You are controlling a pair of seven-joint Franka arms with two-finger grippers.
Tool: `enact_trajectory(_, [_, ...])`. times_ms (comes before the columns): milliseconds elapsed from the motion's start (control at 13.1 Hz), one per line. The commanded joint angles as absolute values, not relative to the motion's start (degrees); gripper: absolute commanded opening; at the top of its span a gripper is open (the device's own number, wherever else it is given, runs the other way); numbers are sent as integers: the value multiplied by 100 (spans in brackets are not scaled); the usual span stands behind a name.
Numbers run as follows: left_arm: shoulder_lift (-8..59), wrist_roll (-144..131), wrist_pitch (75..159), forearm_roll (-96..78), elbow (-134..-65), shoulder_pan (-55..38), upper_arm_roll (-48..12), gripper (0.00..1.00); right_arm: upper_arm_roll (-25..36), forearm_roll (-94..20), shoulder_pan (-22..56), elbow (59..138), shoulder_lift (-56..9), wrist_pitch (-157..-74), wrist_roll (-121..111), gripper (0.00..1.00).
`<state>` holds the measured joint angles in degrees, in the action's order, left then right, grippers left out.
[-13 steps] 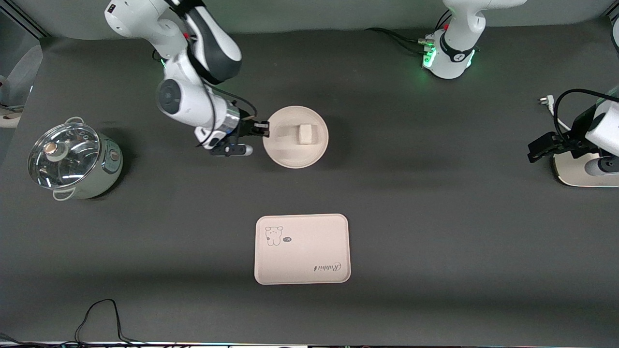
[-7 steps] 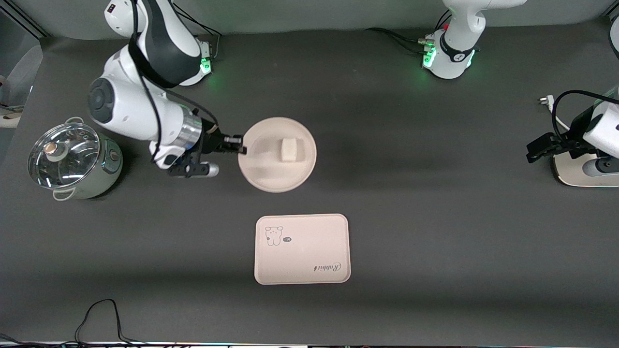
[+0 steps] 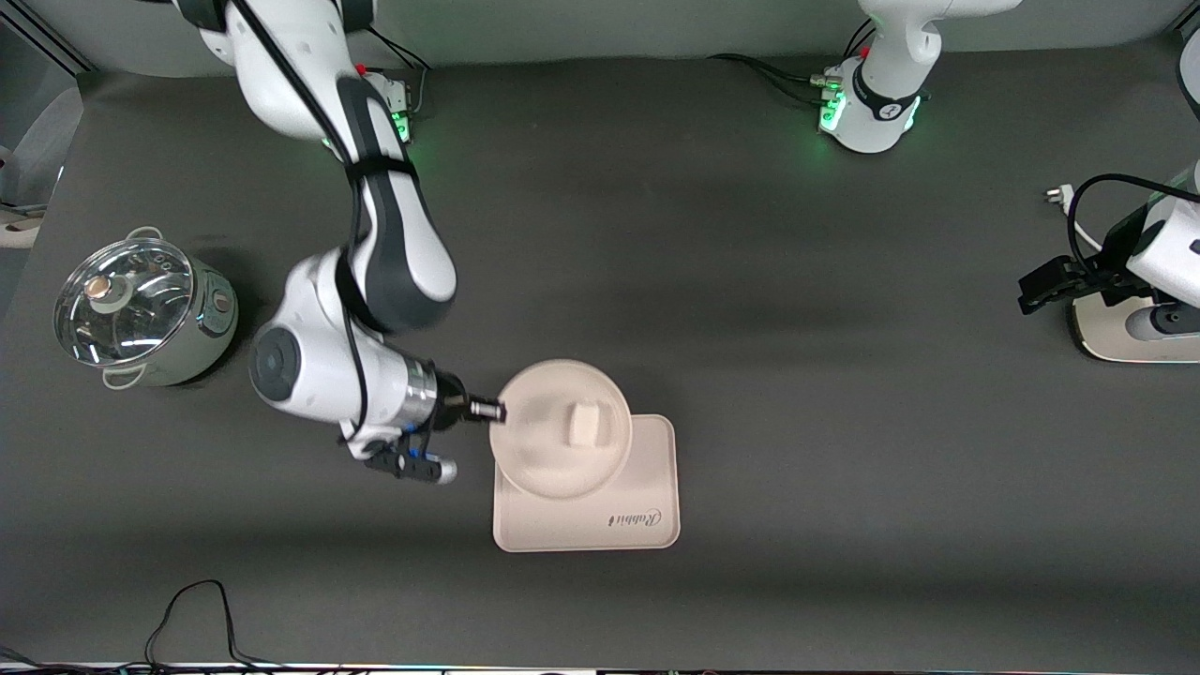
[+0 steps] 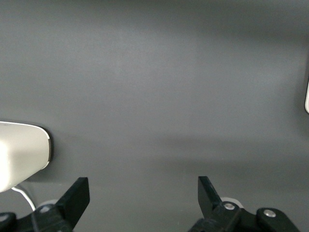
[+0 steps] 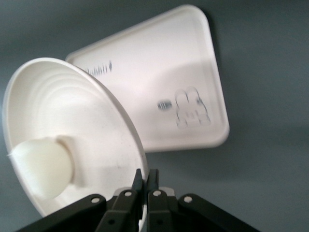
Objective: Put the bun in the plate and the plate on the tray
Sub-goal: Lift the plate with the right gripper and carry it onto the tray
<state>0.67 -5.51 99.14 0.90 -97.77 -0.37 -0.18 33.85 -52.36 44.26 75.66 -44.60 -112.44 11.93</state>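
Cream plate (image 3: 561,441), bun (image 3: 587,424) aboard, held over tray (image 3: 600,520).
Right end effector (image 3: 494,411) pinches the rim, apparently keeping the plate level for set-down; left end effector (image 4: 142,195) waits spread above the worktop (image 3: 797,375).

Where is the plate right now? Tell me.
The plate, with the bun in it, is held by its rim in the right gripper over the tray, at the tray's end farther from the front camera.

1 bun (image 3: 587,424), 1 plate (image 3: 534,464), 1 tray (image 3: 647,511), 1 lidded pot (image 3: 141,314), 2 grippers: right (image 3: 497,411), left (image 4: 142,193)
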Motion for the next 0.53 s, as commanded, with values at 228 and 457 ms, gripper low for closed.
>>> enact_trajectory(228, [-158, -466, 10002, 97, -9976, -9, -53, 100, 3096, -6320, 4342, 7136, -5729, -12513, 589, 0])
enact_trajectory(457, [-167, -466, 10011, 97, -9976, -9, -44, 100, 2892, -6275, 4342, 7260, -5871, -12823, 580, 0])
